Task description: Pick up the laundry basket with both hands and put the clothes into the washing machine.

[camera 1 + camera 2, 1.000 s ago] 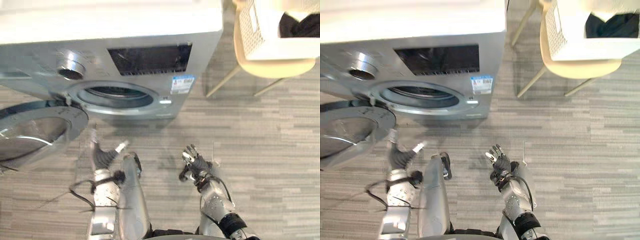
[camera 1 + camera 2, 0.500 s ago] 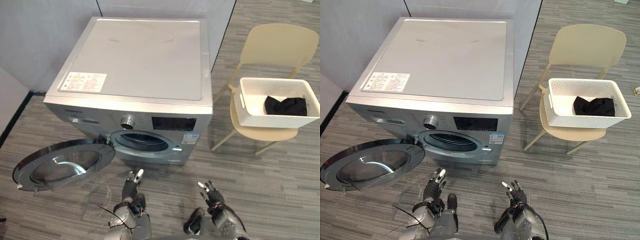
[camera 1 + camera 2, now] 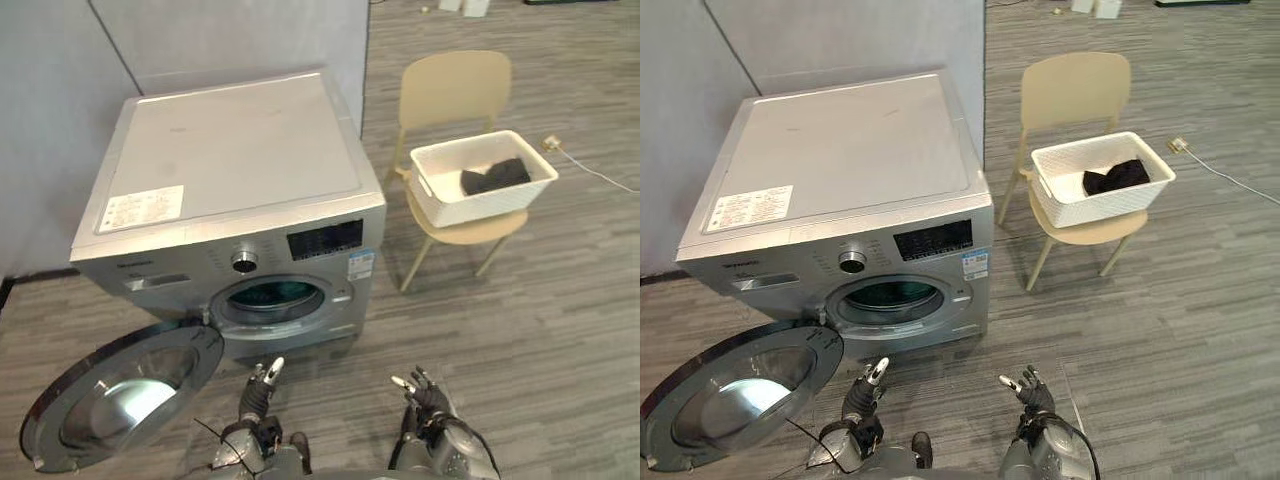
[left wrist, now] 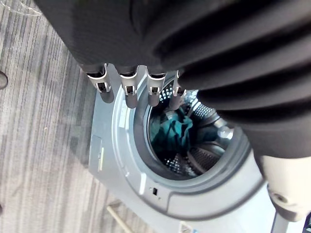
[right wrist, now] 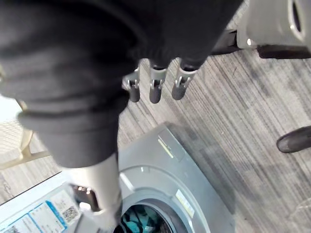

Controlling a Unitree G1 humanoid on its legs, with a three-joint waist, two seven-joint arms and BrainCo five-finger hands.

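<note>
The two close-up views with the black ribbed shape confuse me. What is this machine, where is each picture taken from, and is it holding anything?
This is a two-legged humanoid robot. The two wide pictures come from a stereo camera on its head, looking down: its left hand and right hand show at the bottom edge, both open and holding nothing. The close-ups come from cameras on each wrist; the black ribbed shape is the cover on the hand, with silver fingers beside it. Before the robot stands a washing machine with its round door swung open; the left wrist view shows teal cloth in the drum. To the right, a white laundry basket with dark clothes sits on a beige chair, untouched.
</note>
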